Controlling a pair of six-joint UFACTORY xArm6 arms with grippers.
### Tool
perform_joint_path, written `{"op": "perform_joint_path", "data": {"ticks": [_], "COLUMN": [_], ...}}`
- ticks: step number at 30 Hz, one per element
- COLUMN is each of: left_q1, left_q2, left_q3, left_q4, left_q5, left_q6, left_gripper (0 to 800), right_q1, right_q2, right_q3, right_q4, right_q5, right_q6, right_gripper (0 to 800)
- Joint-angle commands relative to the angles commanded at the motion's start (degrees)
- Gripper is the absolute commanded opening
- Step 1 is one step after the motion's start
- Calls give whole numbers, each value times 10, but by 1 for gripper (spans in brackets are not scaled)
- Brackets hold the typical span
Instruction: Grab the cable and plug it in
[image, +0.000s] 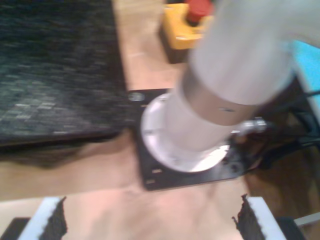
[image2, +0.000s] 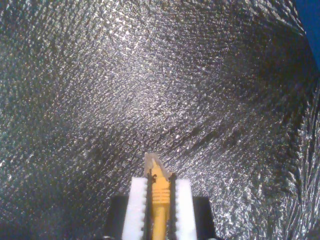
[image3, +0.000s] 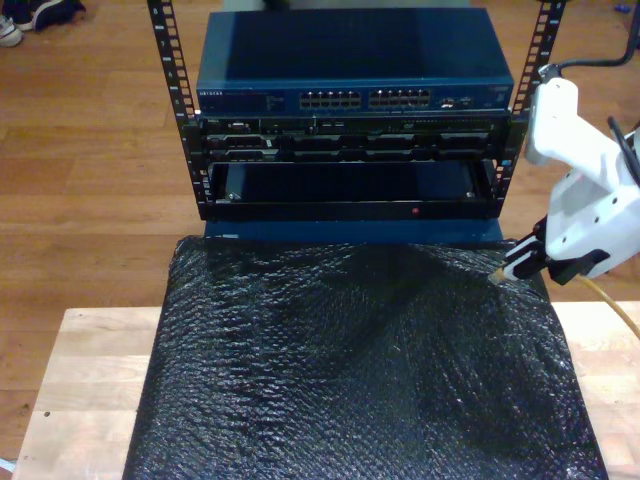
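The orange-yellow cable (image2: 160, 202) is clamped between the white pads of my second gripper (image2: 160, 187), which is shut on it. Its clear plug (image2: 154, 162) sticks out just past the fingertips, above the black bubble mat (image2: 150, 85). At the exterior view's right, the same gripper (image3: 517, 262) holds the plug (image3: 497, 272) over the mat's far corner, below and to the right of the blue network switch (image3: 355, 75) and its row of ports (image3: 365, 99). The cable (image3: 612, 303) trails off toward that view's right edge. My first gripper (image: 150, 222) stands open with nothing between its fingers.
The rack (image3: 350, 160) holding the switch stands beyond the mat (image3: 350, 370), which covers a wooden table (image3: 90, 380). The first wrist view looks at a white arm base (image: 180, 145) on a black plate (image: 160, 180), a yellow emergency-stop box (image: 182, 27) and black robot cables (image: 295, 135).
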Motion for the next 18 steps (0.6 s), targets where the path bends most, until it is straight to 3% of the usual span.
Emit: {"op": "perform_joint_path", "data": {"ticks": [10, 18], "left_q1": [35, 42], "left_q2": [-43, -92], "left_q3": [84, 163], "left_q4": [47, 74], "left_q5": [-11, -72], "left_q6": [63, 73], "left_gripper": [799, 799], "right_q1": [0, 0], "right_q2": [-9, -10], "right_q3": [11, 25], "right_q4": [0, 0], "right_q5": [1, 0], "right_q6": [1, 0], "right_gripper": [0, 0]}}
